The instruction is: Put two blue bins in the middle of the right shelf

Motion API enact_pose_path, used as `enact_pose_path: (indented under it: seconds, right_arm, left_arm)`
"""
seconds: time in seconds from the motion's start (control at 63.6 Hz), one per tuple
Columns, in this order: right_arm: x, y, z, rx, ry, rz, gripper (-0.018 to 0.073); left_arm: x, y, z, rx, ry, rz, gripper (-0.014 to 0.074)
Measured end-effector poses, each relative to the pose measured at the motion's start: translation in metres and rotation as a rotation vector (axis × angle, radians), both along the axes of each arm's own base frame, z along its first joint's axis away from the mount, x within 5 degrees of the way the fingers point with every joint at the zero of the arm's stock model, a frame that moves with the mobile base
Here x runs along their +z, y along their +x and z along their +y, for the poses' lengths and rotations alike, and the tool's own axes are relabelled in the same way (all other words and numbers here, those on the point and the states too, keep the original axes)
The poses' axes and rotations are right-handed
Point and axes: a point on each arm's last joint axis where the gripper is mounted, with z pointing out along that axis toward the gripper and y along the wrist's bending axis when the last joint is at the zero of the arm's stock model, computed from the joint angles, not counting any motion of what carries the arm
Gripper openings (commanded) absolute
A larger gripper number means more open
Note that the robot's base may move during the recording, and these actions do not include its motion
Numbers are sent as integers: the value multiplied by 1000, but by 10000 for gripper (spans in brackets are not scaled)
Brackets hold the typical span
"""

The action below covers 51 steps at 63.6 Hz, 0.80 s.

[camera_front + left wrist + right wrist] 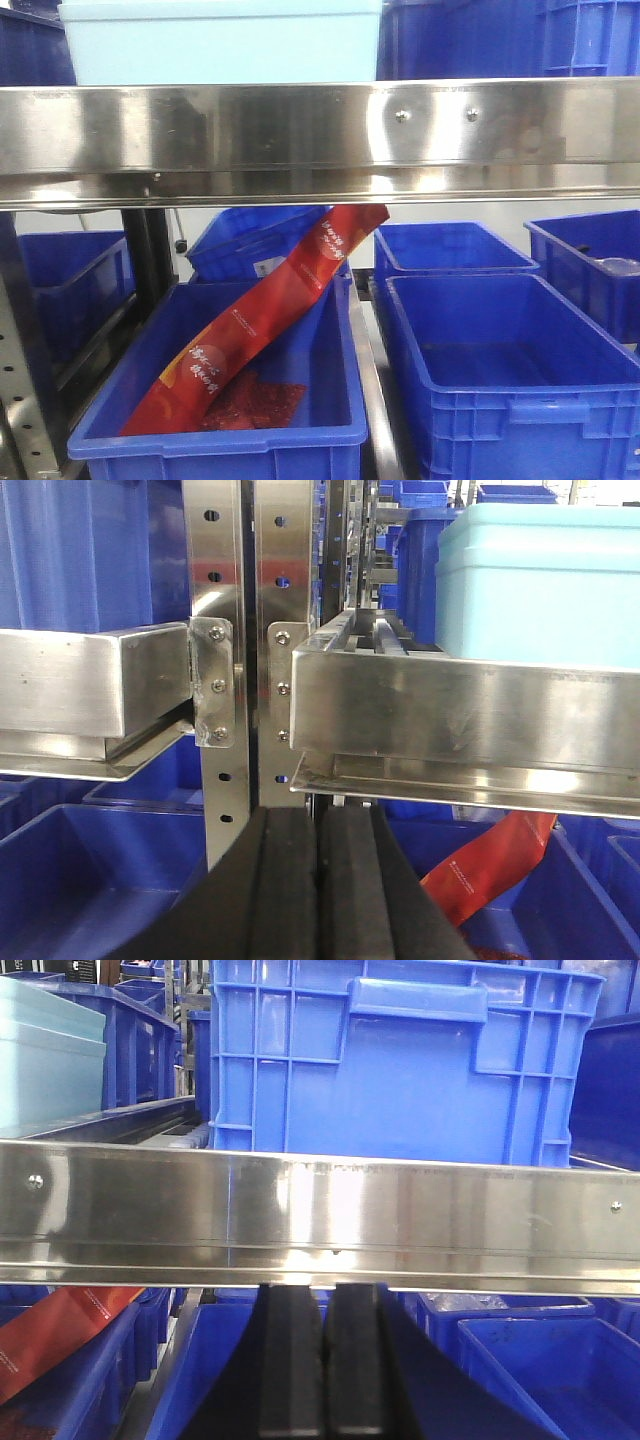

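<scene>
Facing blue bin [400,1060] at upper centre above shelf rail [320,1210]; both left gripper [320,880] and right gripper [325,1360] pressed narrow, empty. Should widen, rise level before grasping rim.

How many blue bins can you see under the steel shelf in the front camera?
6. Front left bin holding a red bag, front right bin, a tilted bin behind, rear middle bin, far-right bin, far-left bin. More may be hidden.
</scene>
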Motion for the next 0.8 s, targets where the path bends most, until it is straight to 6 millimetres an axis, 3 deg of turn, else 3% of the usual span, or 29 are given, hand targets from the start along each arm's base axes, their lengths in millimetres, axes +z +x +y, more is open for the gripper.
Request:
enact_pose_path:
  seconds: [0.33,0.802]
  right_arm:
    - [0,0,0,0,0,-2,-162]
    - [0,0,0,0,0,-2,-162]
  left_arm:
    - [0,1,-7,-130,0,0,-111]
    - [0,1,-8,-137,0,0,-111]
